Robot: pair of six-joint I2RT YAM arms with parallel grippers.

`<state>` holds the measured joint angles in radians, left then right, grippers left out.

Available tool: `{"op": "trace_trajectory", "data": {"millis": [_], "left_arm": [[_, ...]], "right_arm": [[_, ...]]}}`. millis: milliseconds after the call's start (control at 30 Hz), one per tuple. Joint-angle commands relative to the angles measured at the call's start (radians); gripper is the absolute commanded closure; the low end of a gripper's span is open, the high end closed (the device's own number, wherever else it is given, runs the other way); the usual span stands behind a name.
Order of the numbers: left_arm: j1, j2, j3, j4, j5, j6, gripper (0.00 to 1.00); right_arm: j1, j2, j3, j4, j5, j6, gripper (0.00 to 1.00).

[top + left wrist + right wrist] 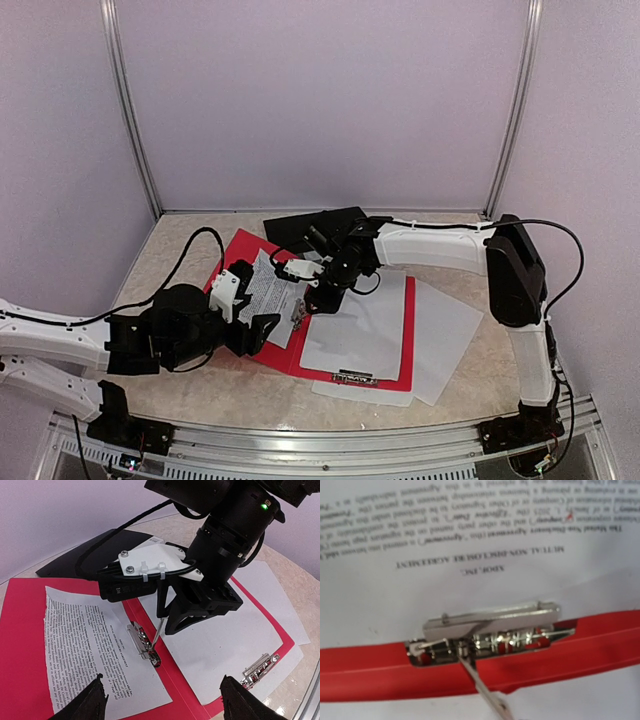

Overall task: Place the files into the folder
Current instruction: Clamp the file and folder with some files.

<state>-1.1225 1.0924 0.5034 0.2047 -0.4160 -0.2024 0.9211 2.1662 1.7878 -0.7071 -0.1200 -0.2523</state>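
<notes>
The red folder (236, 250) lies open on the table. A printed sheet (85, 640) rests on its left half, its edge under the metal spine clip (145, 645). Blank sheets (225, 645) cover the right half. My right gripper (167, 624) hangs over the spine, and the clip's raised lever (157, 631) meets its fingertips; whether they pinch it is unclear. In the right wrist view the clip (490, 635) and lever (482, 687) fill the frame, and my own fingers are out of sight. My left gripper (167, 702) hovers open and empty over the folder's near edge.
A second metal clip (257, 667) sits at the near edge of the folder's right half. Another white sheet (445, 335) lies partly under the folder on the right. A black folder (310, 225) lies at the back. Pale walls enclose the table.
</notes>
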Motion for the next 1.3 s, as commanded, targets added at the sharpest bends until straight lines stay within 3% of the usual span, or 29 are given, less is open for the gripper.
{"op": "trace_trajectory", "data": {"millis": [0,300,933,1267], "left_arm": [[0.012,-0.006,-0.020,-0.018,0.012,-0.009,0.24],[0.024,0.016,-0.016,-0.014,0.023,-0.011,0.24],[0.030,0.046,-0.002,-0.016,0.044,-0.017,0.24],[0.031,0.089,0.002,0.003,0.065,0.004,0.24]], "right_arm": [[0.012,0.024,0.027,-0.033,0.020,-0.017,0.71],[0.012,0.022,0.021,-0.036,0.039,-0.018,0.79],[0.012,0.002,0.018,-0.038,0.064,-0.012,0.84],[0.012,0.004,0.029,-0.042,0.066,-0.012,0.94]]}}
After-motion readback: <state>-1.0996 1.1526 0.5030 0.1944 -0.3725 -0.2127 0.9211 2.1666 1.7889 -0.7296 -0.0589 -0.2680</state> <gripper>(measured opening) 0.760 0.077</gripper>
